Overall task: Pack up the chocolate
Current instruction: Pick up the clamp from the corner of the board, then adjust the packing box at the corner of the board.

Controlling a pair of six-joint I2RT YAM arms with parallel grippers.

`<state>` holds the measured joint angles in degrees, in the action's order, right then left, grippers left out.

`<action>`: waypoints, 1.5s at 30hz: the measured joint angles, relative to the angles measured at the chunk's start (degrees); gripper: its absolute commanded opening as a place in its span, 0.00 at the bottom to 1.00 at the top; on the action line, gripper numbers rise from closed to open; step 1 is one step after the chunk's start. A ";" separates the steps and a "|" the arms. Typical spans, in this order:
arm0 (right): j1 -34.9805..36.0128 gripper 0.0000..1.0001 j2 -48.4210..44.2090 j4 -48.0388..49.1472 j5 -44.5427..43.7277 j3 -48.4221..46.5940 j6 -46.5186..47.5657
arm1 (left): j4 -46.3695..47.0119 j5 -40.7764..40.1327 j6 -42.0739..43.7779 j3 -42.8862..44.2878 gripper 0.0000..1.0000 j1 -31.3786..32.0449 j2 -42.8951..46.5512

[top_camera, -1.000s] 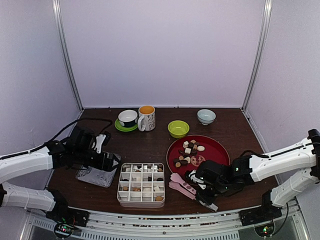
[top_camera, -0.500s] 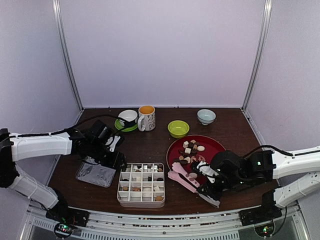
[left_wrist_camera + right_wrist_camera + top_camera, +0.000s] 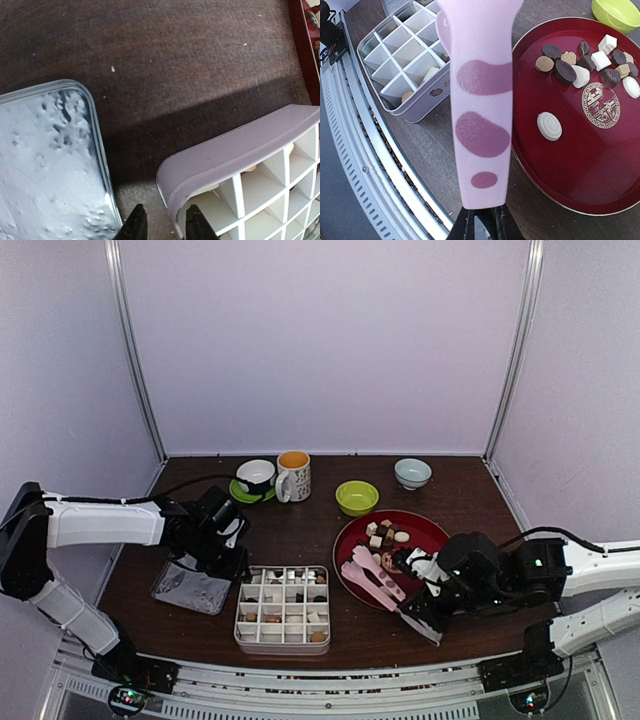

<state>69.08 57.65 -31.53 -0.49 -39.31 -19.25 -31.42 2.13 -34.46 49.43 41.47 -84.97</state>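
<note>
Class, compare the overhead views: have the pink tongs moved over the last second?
Yes. The pink tongs, in the right pincer, have shifted from beside the divided box to over the red plate's left rim.

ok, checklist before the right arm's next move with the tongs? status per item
1. Pink plastic tongs held in right gripper: ok, clamped at one end.
2. Chocolate pieces on round red plate: ok, a cluster at its far side, with one white round piece apart.
3. Free cells in white gridded box: ok, several show empty.
4. Tong tips lined up on a piece: cannot tell, tips are out of the right wrist view and too small from above.
5. Left gripper clear of the box: cannot tell, it sits right at the box's corner.
</note>
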 measured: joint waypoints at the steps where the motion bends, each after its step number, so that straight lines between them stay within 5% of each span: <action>1: 0.00 0.00 0.00 -0.07 -0.04 -0.07 0.00 | 0.37 0.07 -0.35 0.00 0.20 0.00 -0.46; 8: 0.00 0.00 -0.26 -0.20 -1.84 -0.83 0.24 | 1.97 -0.22 -1.49 0.04 0.00 0.52 -1.09; 21: -0.79 0.00 -2.47 -0.79 -6.60 -2.23 2.36 | 0.04 -7.45 5.92 2.03 0.00 0.48 2.08; 32: -1.22 0.00 -2.49 -0.81 -8.85 -2.54 3.41 | 0.04 -10.91 24.04 6.14 0.00 1.03 8.79; 45: -1.57 0.00 -2.54 -0.87 -10.05 -2.56 3.93 | -4.87 -13.18 39.15 15.96 0.00 7.28 1.70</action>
<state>67.51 55.11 -32.40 -10.55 -41.87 -15.31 -36.29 -11.05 4.69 65.39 48.75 -83.26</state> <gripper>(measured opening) 0.134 0.022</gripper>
